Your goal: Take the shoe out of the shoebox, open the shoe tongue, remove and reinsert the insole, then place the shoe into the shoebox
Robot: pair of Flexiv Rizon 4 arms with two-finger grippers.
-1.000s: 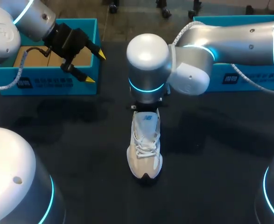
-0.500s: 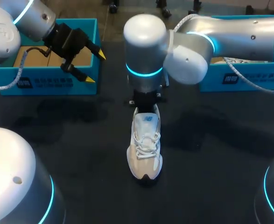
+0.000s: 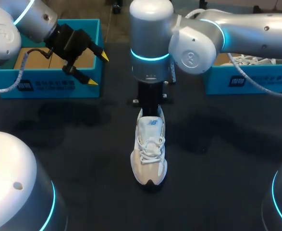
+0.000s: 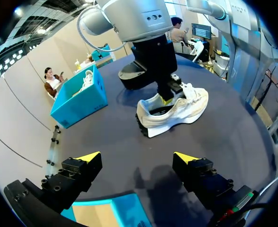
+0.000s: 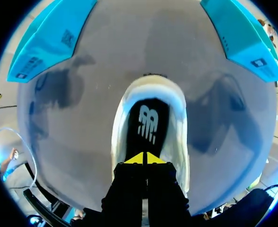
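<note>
shoe (image 3: 149, 156) upright on bench (image 3: 83, 144), between left shoebox (image 3: 49, 87) and right shoebox (image 3: 249, 81). my right claw (image 5: 143, 158) clenched, tips together over insole (image 5: 146, 124) at heel opening. my left claw (image 3: 98, 69) released above left shoebox.

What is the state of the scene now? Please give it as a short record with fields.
shoe: upright on the table, toe toward the robot
insole: inside the shoe
right gripper: shut, tips down in the shoe's heel opening, at the tongue side
left gripper: open, empty, above the front corner of the left shoebox
</note>
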